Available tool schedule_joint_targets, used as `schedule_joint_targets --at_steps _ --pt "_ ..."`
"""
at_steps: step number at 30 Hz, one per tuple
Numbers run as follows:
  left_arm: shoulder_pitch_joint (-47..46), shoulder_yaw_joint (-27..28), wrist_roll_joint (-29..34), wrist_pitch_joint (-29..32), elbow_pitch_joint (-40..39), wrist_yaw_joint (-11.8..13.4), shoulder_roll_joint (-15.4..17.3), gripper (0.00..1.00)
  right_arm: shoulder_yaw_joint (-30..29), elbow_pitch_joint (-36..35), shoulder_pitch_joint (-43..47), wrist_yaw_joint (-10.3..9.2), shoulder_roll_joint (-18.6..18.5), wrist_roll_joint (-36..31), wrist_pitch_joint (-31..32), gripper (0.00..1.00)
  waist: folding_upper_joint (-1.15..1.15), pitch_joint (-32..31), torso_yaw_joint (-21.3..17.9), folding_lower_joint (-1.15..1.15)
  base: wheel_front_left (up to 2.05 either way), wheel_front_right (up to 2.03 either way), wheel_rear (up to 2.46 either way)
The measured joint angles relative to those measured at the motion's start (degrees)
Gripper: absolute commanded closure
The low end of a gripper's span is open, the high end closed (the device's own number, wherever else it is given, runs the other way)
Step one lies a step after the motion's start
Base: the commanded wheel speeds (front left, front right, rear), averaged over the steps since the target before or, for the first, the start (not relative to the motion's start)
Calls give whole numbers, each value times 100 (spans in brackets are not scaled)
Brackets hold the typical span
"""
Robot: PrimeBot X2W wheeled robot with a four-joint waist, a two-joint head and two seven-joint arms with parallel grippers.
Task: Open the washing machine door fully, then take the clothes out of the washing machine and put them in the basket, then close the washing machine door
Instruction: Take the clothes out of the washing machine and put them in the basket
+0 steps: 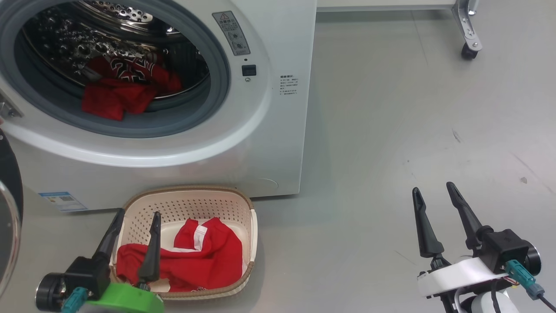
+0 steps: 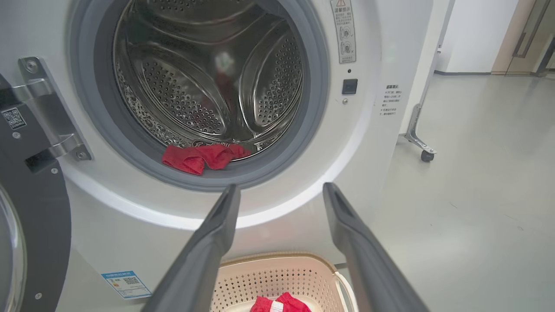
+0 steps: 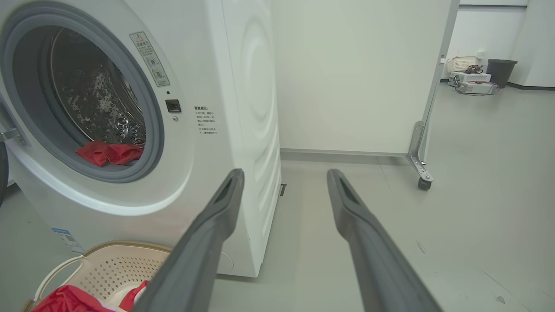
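Observation:
The white washing machine [image 1: 269, 143] stands with its door [image 1: 9, 217] swung wide open at the far left. Red clothes [image 1: 124, 87], one with dark numbers, lie at the front of the steel drum on the grey gasket; the left wrist view shows these clothes [image 2: 204, 157] too. A red piece with white trim [image 1: 191, 256] lies in the cream basket [image 1: 252, 221] on the floor before the machine. My left gripper [image 1: 138, 212] hangs open and empty over the basket's left side. My right gripper [image 1: 433, 187] stands open and empty over bare floor, far right of the basket.
Grey floor [image 1: 391, 130] spreads to the right of the machine. A white panel on a castor wheel [image 1: 469, 50] stands behind it at the back right. Far off in the right wrist view are a dark bin [image 3: 501, 71] and a small basket with boxes.

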Motion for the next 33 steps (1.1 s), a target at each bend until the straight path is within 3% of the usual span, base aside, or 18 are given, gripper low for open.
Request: schedule_joint_targets --at_steps 9,21,33 --pt "-215 -82 198 185 198 0 234 0 120 -98 -4 0 1 9 -1 0 0 377 -83 0 0 0 0" --pt "-1663 169 294 916 411 5 615 0 278 -308 -339 -9 -1 62 -1 0 0 1235 -278 0 0 0 0" --pt "-3177 532 363 1867 1035 207 1189 0 543 -307 -857 -40 -5 286 -1 0 0 1987 -665 1 0 0 0"
